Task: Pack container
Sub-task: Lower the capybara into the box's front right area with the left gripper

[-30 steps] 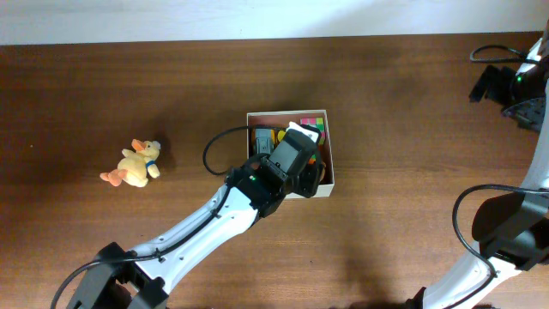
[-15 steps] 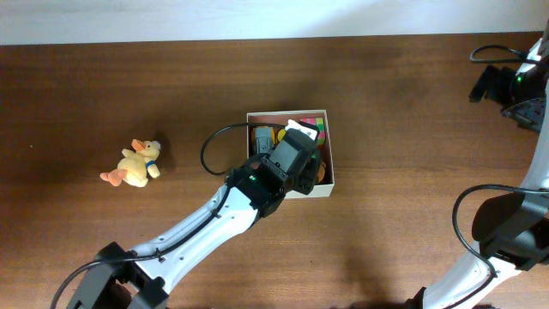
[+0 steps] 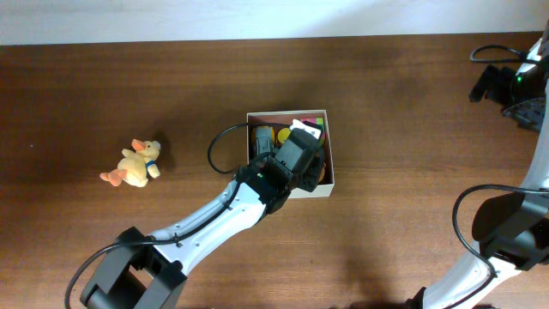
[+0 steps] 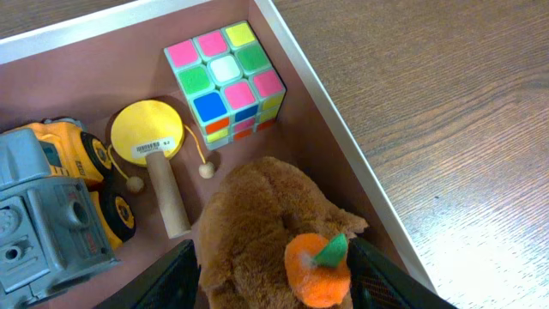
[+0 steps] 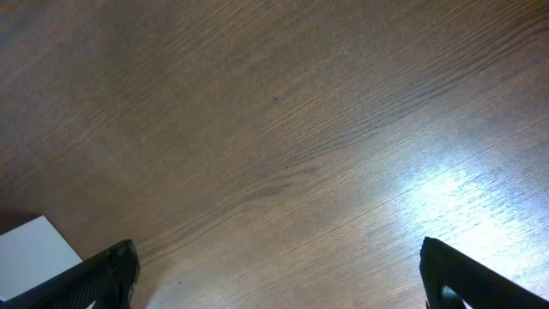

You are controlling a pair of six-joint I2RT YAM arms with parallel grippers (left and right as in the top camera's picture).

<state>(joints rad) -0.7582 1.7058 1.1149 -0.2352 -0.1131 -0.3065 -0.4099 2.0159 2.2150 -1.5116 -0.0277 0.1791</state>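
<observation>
The container (image 3: 331, 163) is a cream-walled square box in the middle of the table; the left wrist view shows its pinkish-brown inside (image 4: 103, 60). My left gripper (image 3: 304, 156) is inside it, part open over a brown plush toy (image 4: 257, 223) with an orange pumpkin, by the right wall. In the box lie a colour cube (image 4: 225, 81), a yellow drum rattle (image 4: 150, 137) and a yellow-and-grey toy truck (image 4: 34, 215). My right gripper (image 5: 274, 275) is open and empty over bare wood at the far right (image 3: 497, 81).
A yellow plush duck (image 3: 135, 164) lies on the table well to the left of the box. A white corner (image 5: 30, 249) shows at the lower left of the right wrist view. The left arm's cable loops beside the box's left wall.
My left gripper has shifted slightly forward over the box with the brown plush toy. The right arm and the duck have not moved.
</observation>
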